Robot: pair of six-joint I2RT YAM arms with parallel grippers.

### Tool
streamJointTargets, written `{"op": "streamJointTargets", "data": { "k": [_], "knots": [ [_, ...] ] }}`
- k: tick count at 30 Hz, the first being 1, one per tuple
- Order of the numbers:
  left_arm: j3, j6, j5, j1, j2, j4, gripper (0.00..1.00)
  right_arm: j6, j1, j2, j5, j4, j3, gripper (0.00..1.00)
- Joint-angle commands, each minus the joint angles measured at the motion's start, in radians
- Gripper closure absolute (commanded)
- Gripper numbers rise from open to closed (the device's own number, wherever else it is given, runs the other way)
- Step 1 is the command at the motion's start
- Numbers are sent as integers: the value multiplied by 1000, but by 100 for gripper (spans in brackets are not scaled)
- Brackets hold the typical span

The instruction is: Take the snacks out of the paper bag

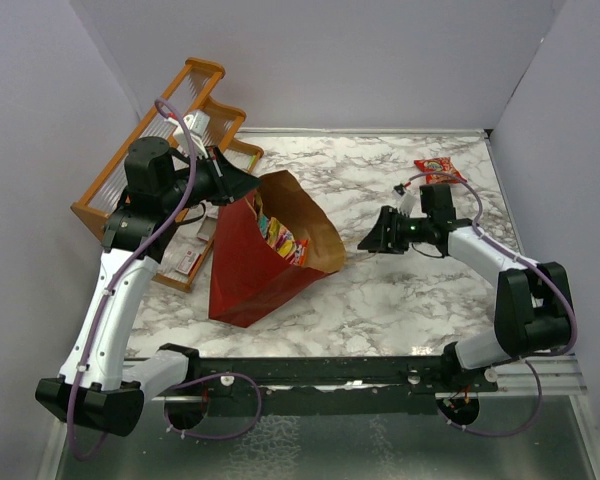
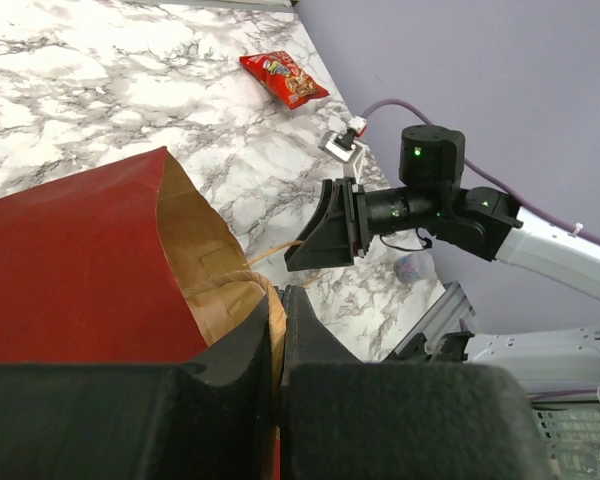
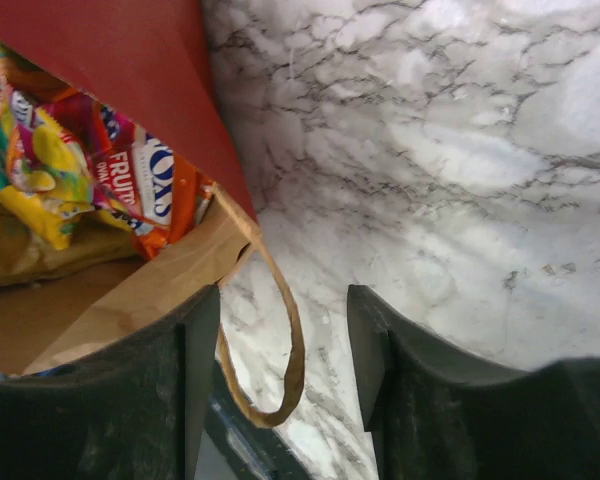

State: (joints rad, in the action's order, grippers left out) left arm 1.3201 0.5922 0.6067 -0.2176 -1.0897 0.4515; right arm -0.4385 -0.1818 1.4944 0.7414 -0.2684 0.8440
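Note:
The paper bag (image 1: pixel 248 262), red outside and brown inside, leans on the marble table with its mouth facing right. Several colourful snacks (image 1: pixel 281 240) lie inside it; in the right wrist view they (image 3: pixel 90 170) show as yellow, orange and red packets. My left gripper (image 2: pixel 276 318) is shut on the bag's brown handle at the upper rim. My right gripper (image 3: pixel 283 300) stands open just outside the bag's mouth, and the other handle loop (image 3: pixel 285 345) hangs between its fingers without being pinched. One red snack packet (image 1: pixel 438 170) lies on the table at the back right.
A wooden slatted rack (image 1: pixel 170 130) stands at the back left, behind the left arm. A small white packet (image 1: pixel 186 262) lies beside the rack's front. Grey walls close in the table on three sides. A metal rail (image 1: pixel 380 372) runs along the near edge.

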Motion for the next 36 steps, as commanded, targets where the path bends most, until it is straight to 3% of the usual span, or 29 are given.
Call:
{"op": "streamJointTargets", "data": {
  "k": [1,3,7,16,20,28,33,36],
  "knots": [
    [30,-6,-29,-2,-9,19,100,48,-7,-57,67,-24,-34,68],
    [59,-3,-32,-3,-17,19,100,30,-9,-82,78,-10,-57,81],
    [87,6,-39,-3,-40,13,100,-23,-42,-145,111,17,-102,95],
    [210,-32,47,-3,-156,-3,100,-338,-219,-420,-8,237,-308,99],
    [215,-48,76,-2,-173,-19,100,-410,-328,-455,-65,287,-358,99],
    [144,-95,90,-2,-95,22,100,-424,-653,-378,-216,333,-332,96],
    [50,-13,134,-2,-26,-48,100,-414,-718,-361,-249,365,-347,95],
    [39,-19,115,-2,-9,-18,100,-376,-719,-384,-324,264,-336,92]
  ]
}}
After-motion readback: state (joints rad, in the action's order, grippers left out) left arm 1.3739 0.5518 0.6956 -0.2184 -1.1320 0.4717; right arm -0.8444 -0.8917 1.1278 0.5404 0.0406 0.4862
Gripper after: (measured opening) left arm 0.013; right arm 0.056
